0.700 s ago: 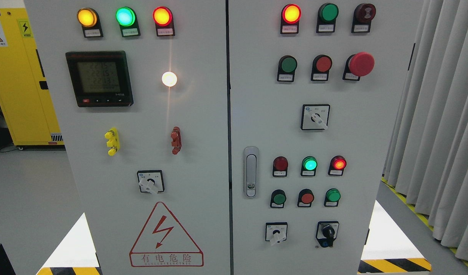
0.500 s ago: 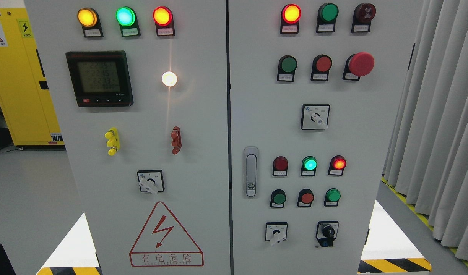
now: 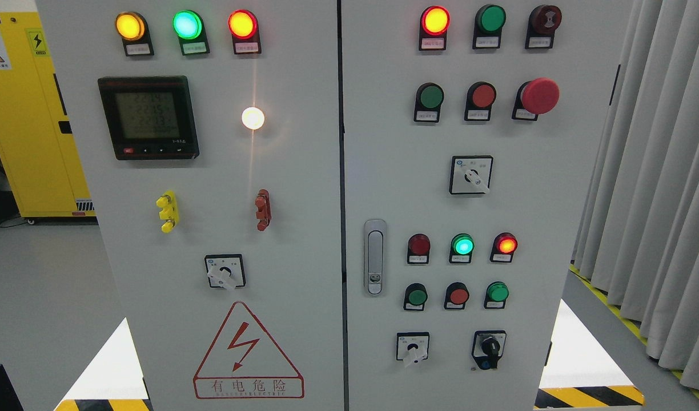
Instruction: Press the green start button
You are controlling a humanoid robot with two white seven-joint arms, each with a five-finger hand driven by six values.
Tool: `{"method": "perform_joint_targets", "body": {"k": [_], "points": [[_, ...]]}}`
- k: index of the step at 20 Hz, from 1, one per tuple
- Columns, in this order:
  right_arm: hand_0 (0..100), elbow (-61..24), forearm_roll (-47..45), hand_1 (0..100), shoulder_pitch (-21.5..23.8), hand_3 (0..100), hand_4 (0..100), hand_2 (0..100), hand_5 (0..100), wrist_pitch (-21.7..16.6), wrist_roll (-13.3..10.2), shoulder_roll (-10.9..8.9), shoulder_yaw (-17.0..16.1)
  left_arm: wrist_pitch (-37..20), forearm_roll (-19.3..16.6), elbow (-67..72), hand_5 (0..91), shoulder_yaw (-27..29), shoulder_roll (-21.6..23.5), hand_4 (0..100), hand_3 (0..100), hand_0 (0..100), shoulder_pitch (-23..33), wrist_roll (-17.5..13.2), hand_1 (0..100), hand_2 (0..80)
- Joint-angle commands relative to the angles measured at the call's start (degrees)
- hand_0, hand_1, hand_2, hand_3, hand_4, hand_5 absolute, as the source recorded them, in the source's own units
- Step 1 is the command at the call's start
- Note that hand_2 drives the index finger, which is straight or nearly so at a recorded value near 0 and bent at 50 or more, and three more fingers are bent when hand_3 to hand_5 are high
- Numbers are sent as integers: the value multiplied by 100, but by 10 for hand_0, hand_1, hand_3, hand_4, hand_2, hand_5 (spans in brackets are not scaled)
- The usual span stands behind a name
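A grey electrical cabinet (image 3: 304, 171) with two doors fills the head view. The right door carries three green push buttons: one in the upper row (image 3: 431, 97), one at the lower left (image 3: 417, 297) and one at the lower right (image 3: 497, 292). Red push buttons (image 3: 483, 96) sit beside them, and a large red mushroom stop button (image 3: 539, 96) stands at the upper right. A green lamp (image 3: 462, 245) is lit above the lower row. Neither of my hands or arms shows in the view.
Rotary switches (image 3: 470, 175) and a door latch (image 3: 374, 257) sit on the right door. The left door has a meter display (image 3: 148, 117), lit lamps and a warning triangle (image 3: 246, 354). A yellow cabinet (image 3: 24, 114) stands far left, grey curtains (image 3: 658, 171) at the right.
Only the digits on the meter display flicker. Nothing else has moved.
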Motion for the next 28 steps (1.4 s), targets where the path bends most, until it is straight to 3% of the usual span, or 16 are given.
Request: {"method": "perform_joint_targets", "body": {"k": [1,3,4,5,6,8,9,10,11,12,14,17,23,28], "points": [[485,10,539,730,-18,234,322,0,211,-11,-151,1,-125,3,0,3,0,0,0,0,0,120,0,-3,556,0],[508,27,890,749,-70,304,380,0,259,-11,-169,10,-247,3,0,-6,0,0,0,0,0,120,0,-3,556,0],[522,45,1232,757,-140,378,456,0,320,-11,-178,10,-344,3,0,3,0,0,0,0,0,120,0,-3,556,0],[515,62,1653,761,-228,431,532,0,391,-11,-247,10,-467,3,0,3,0,0,0,0,0,120,8,-3,556,0],[502,63,2005,766,-316,435,542,0,405,-2,-361,27,-581,3,0,3,0,0,0,0,0,120,0,-3,556,0],[480,54,2481,790,-500,538,683,0,605,7,-520,36,-766,3,0,3,0,0,0,0,0,120,0,-3,556,0],[474,28,2648,810,-545,618,778,0,749,7,-538,36,-836,3,0,3,0,0,0,0,0,120,0,-3,556,0],[468,19,2876,815,-571,624,791,0,765,7,-573,36,-907,3,0,3,0,0,0,0,0,120,0,-3,556,0],[491,10,3192,841,-650,732,922,0,913,7,-643,36,-994,3,0,3,0,0,0,0,0,120,0,-3,556,0],[517,10,3569,857,-755,805,955,0,947,7,-696,45,-1108,3,0,-6,0,0,0,0,0,120,0,-3,556,0],[524,10,4177,865,-1045,893,1000,0,987,7,-740,62,-1346,3,0,3,0,0,0,0,0,120,0,-3,556,0],[554,45,4556,902,-1467,934,1000,0,1000,50,-793,71,-1513,3,0,-6,0,0,0,0,0,120,0,-3,556,0],[617,466,5216,942,-2293,936,1000,0,1000,428,-793,19,-1610,3,0,3,0,0,0,0,0,120,0,-3,556,0],[654,941,5296,960,-2698,937,1000,0,1000,648,-793,1,-1602,3,0,3,0,0,0,0,0,120,0,-3,556,0]]}}
